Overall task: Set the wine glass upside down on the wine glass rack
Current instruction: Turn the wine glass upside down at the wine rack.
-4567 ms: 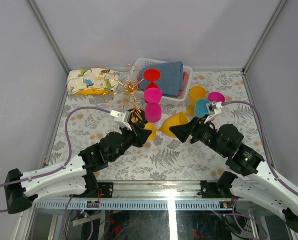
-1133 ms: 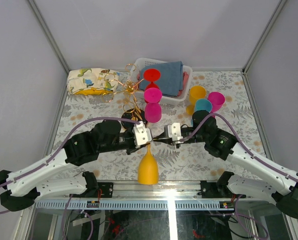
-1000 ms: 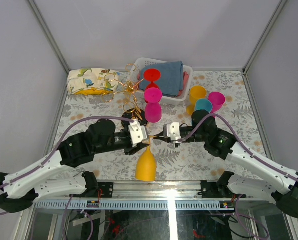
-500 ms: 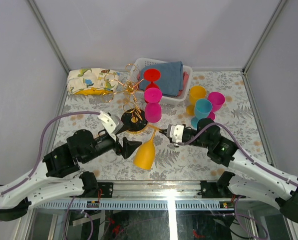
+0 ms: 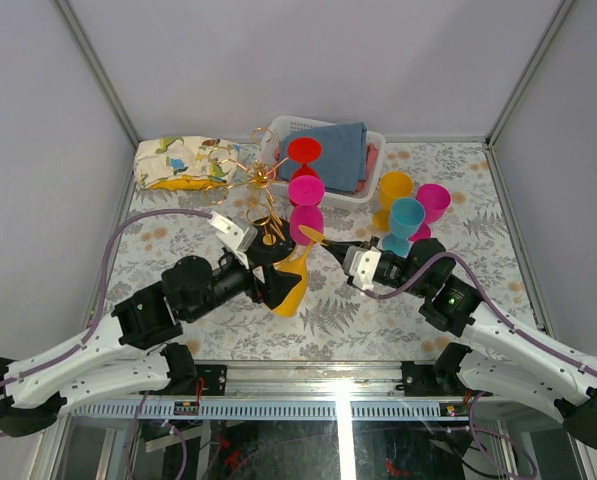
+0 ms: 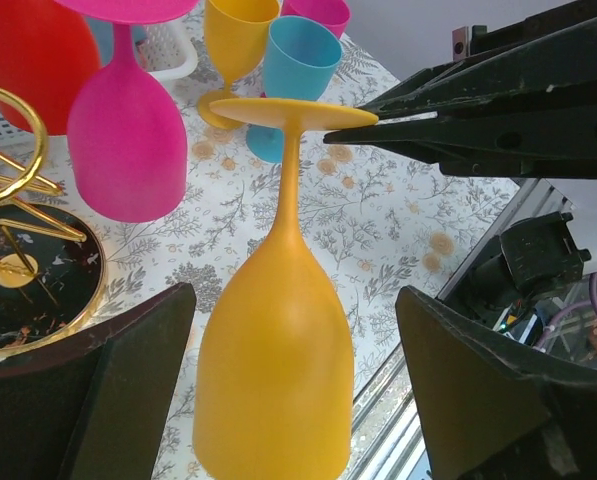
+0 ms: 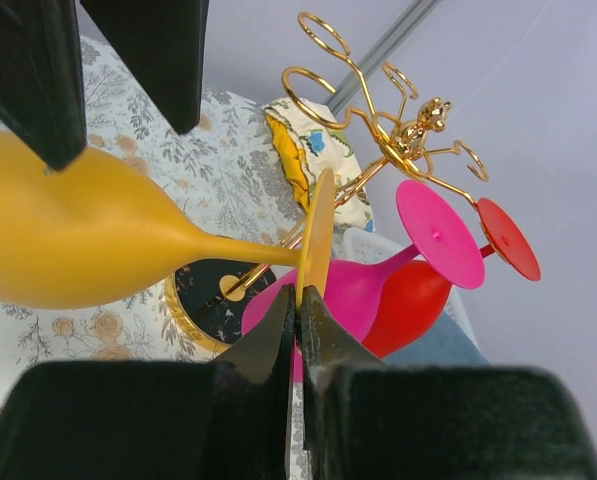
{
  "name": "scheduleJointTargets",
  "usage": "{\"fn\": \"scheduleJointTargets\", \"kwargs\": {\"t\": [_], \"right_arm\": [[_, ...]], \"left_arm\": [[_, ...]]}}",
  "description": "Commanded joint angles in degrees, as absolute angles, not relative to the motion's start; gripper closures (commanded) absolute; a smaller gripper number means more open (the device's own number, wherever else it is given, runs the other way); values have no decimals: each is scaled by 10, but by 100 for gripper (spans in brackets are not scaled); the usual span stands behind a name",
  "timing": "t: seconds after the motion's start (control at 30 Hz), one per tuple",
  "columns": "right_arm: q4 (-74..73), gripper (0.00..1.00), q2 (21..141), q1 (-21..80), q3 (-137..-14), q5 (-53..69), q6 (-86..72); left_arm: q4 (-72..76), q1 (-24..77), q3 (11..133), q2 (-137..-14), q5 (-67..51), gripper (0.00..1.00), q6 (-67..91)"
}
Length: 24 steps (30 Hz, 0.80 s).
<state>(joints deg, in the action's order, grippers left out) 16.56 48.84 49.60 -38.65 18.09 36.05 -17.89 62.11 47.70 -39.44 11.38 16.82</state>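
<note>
A yellow wine glass (image 5: 290, 283) hangs upside down, tilted, in front of the wine glass rack (image 5: 261, 180). My right gripper (image 5: 328, 247) is shut on the rim of its foot (image 7: 318, 235). My left gripper (image 6: 293, 293) is open, one finger on each side of the yellow bowl (image 6: 278, 340), with gaps to both. The gold wire rack (image 7: 408, 130) has a dark round base (image 7: 213, 290). A pink glass (image 5: 306, 222) and a red glass (image 5: 304, 150) hang on it upside down.
A white basket (image 5: 376, 140) with a blue cloth stands behind the rack. A patterned cloth bundle (image 5: 183, 162) lies at the back left. Yellow (image 5: 395, 187), blue (image 5: 406, 215) and magenta (image 5: 433, 198) glasses stand upright at the right.
The left gripper opened, let go of the stem and is now around the bowl. The right gripper, shut on the foot, carried the glass back toward the rack.
</note>
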Motion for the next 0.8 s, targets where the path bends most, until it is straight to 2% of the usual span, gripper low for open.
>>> {"fn": "scheduleJointTargets", "kwargs": {"t": [0.0, 0.27, 0.57, 0.77], "right_arm": [[232, 99, 483, 497, -397, 198, 355], [239, 99, 482, 497, -403, 234, 328], [248, 99, 476, 497, -398, 246, 310], [242, 99, 472, 497, -412, 265, 286]], "left_arm": [[-89, 623, 470, -418, 118, 21, 192], [-68, 623, 498, -487, 92, 43, 180], [-43, 623, 491, -496, 98, 65, 183], [-37, 623, 481, -496, 104, 74, 190]]}}
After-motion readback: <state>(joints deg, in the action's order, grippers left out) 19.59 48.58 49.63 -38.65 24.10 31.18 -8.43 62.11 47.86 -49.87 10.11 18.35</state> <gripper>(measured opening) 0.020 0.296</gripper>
